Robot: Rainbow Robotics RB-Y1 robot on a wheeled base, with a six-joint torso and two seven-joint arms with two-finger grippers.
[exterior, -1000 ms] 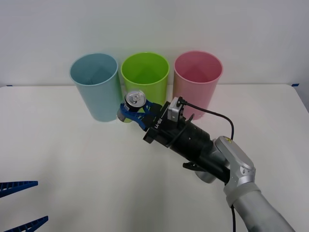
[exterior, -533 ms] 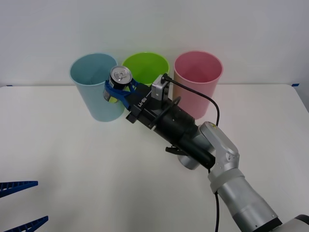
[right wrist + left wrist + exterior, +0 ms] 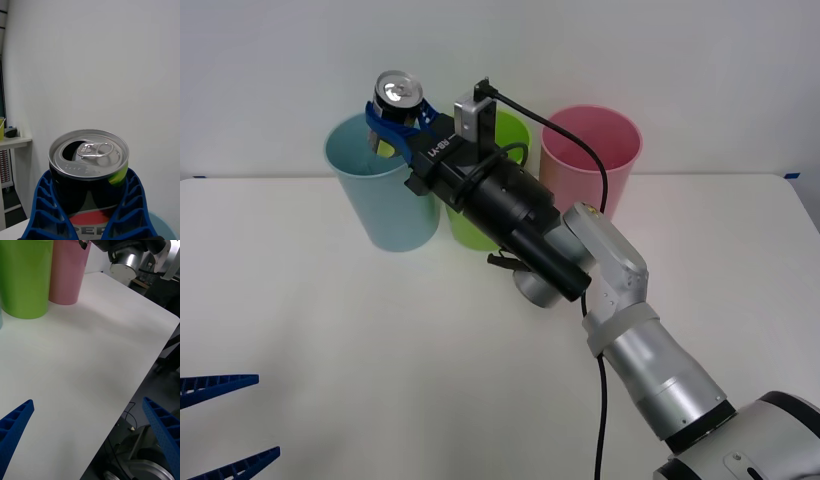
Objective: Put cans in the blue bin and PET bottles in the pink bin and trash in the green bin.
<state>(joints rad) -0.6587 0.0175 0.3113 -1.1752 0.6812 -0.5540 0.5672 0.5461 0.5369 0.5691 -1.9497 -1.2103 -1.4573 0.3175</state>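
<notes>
A big white table (image 3: 330, 340) holds everything. Three tall round bins stand on it in a row at the far side, close to the white wall. The blue bin (image 3: 375, 200) is on the left. The green bin (image 3: 470, 225) is in the middle, partly hidden in the front view. The pink bin (image 3: 595, 155) is on the right. All three stand upright with their open tops up. They are just beside each other. The near part of the table is bare white, and its near corner is rounded.
</notes>
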